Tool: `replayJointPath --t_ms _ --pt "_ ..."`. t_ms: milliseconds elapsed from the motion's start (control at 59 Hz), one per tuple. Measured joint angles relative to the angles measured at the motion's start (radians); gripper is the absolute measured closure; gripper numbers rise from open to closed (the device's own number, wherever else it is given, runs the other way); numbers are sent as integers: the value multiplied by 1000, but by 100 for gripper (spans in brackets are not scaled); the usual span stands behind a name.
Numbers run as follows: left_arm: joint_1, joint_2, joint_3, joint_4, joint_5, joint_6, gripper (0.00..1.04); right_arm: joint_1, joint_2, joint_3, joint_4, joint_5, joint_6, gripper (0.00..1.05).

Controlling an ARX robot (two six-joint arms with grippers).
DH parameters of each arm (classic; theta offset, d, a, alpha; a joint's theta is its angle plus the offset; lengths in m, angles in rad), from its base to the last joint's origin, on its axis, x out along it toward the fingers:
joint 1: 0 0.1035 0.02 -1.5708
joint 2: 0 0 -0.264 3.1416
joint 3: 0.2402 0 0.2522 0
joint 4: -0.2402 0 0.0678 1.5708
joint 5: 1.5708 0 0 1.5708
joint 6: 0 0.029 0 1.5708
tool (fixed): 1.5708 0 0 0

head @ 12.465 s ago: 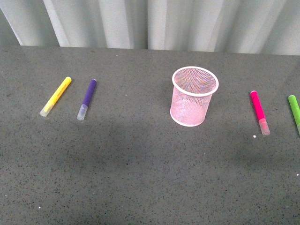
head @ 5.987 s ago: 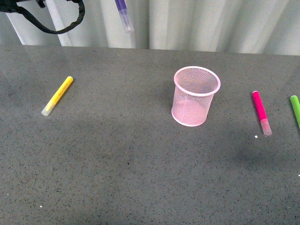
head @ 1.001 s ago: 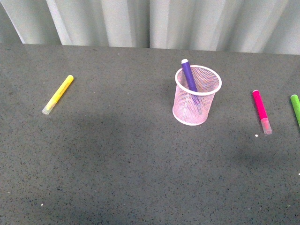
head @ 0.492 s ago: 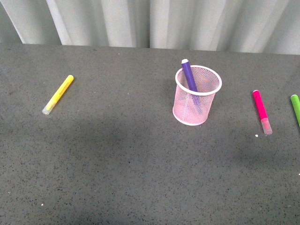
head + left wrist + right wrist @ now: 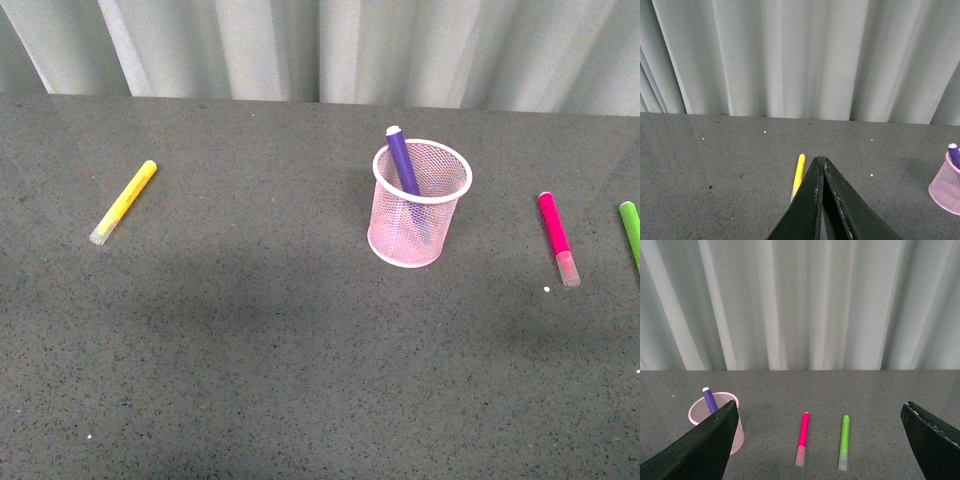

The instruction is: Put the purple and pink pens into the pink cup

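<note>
Four stubby marker pens are showing, one of each colour, with one cup and two grippers. The purple pen is standing tilted inside the pink cup, a round wire-mesh holder with a solid rim. Its cap end is probably resting on the base, though the mesh blurs it. The pink pen is lying flat on the speckled grey table, well right of the cup, and the green pen is lying further right. The yellow pen is lying far left. Earlier the purple pen was lying beside the yellow one; the others are sitting unchanged. The left gripper is pressing its fingers together on nothing, while the right gripper is spreading wide, empty.
</note>
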Motion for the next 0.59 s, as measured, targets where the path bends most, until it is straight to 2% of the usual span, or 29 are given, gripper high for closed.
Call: replayJointPath --t_ms 594 --pt "0 -237 0 -230 0 0 101 0 0 0 0 0 0 7"
